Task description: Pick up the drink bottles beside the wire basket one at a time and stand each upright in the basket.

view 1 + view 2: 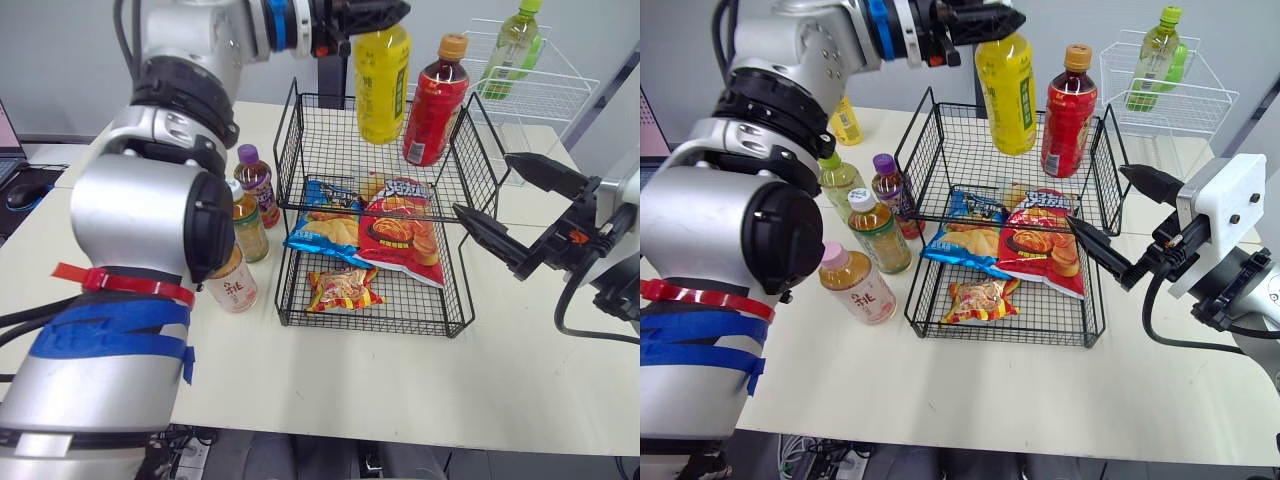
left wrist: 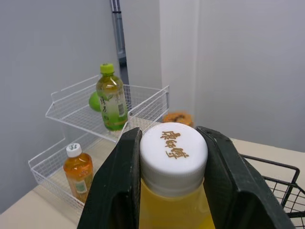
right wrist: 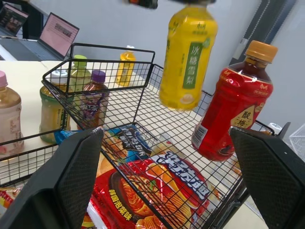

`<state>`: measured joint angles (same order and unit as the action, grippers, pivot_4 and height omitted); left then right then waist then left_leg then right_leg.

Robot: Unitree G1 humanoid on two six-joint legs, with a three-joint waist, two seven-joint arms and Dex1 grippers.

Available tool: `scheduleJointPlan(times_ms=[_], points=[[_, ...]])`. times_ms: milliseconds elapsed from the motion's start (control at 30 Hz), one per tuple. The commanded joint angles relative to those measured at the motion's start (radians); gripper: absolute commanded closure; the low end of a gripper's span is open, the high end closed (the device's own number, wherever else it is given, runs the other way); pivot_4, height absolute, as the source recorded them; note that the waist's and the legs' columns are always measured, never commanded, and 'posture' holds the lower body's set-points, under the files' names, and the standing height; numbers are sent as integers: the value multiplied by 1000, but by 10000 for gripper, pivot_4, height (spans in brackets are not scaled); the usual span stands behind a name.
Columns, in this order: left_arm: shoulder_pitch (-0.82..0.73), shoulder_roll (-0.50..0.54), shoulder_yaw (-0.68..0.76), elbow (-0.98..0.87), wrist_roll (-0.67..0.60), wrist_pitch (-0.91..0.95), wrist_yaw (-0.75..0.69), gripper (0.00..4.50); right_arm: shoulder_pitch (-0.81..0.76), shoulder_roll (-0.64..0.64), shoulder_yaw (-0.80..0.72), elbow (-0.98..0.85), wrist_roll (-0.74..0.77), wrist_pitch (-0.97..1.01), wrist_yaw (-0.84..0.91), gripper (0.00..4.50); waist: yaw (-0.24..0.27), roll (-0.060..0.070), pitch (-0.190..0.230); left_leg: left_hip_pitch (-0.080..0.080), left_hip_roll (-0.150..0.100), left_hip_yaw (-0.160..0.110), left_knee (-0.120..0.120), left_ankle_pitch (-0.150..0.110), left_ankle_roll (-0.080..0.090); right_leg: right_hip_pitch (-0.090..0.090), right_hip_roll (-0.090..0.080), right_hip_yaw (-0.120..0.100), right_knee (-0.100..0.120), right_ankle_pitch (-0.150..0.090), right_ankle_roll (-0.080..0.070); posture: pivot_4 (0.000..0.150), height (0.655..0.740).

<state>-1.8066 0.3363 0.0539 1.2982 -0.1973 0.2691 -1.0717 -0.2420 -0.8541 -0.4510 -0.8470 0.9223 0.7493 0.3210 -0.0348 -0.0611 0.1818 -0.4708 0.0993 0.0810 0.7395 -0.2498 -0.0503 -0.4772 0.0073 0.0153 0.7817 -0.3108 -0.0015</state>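
The yellow bottle [image 1: 382, 85] hangs over the wire basket's [image 1: 370, 328] upper tier, just beside the red bottle [image 1: 436, 100] standing there, with its long axis near vertical, cap [image 2: 174, 150] up and base toward the mesh. Full and smooth-sided, it looks weighty and slippery, so the stiff cap is the sound hold, and that's where the left gripper [image 2: 172, 143] is clamped. The right gripper [image 1: 484, 184] hovers off the basket's right side, fingers spread, empty.

Bright, diffuse light from above. Faint soft shadows on counter [image 1: 400, 390] beneath wire basket [image 1: 370, 328]. Small highlights on yellow bottle [image 3: 188, 52], red bottle [image 3: 233, 112], glossy chip bag [image 3: 162, 191].
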Motion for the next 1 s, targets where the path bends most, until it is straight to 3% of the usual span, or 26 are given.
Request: scheduleJointPlan(times_ms=[33,267,600,867,1000], points=[[-17,-20,33,-21,7,-45,50,31508,-26,1,-12,-25,-8,-23,-40,0,1,0,0,0,0,0,0,0,0,0,0,0,0,0,0,1500,6736],[4,-46,43,-16,28,-39,82,31508,-40,-2,10,-17,-12,-27,-54,0,1,0,0,0,0,0,0,0,0,0,0,0,0,0,1,1500,6736],[2,-13,58,-37,43,-20,31,997,-60,2,35,5,-31,-41,-45,0,1,0,0,0,0,0,0,0,0,1,0,0,1,0,1,1500,6736],[43,65,47,-145,35,-3,-65,430,-81,6,48,30,-45,-64,-21,0,0,0,0,1,0,0,1,0,0,1,0,0,1,0,0,1500,6736],[100,170,59,-293,17,64,-93,430,-109,-3,66,58,-38,-66,6,0,-7,0,0,1,0,0,1,0,0,1,0,0,2,0,0,1500,6736]])
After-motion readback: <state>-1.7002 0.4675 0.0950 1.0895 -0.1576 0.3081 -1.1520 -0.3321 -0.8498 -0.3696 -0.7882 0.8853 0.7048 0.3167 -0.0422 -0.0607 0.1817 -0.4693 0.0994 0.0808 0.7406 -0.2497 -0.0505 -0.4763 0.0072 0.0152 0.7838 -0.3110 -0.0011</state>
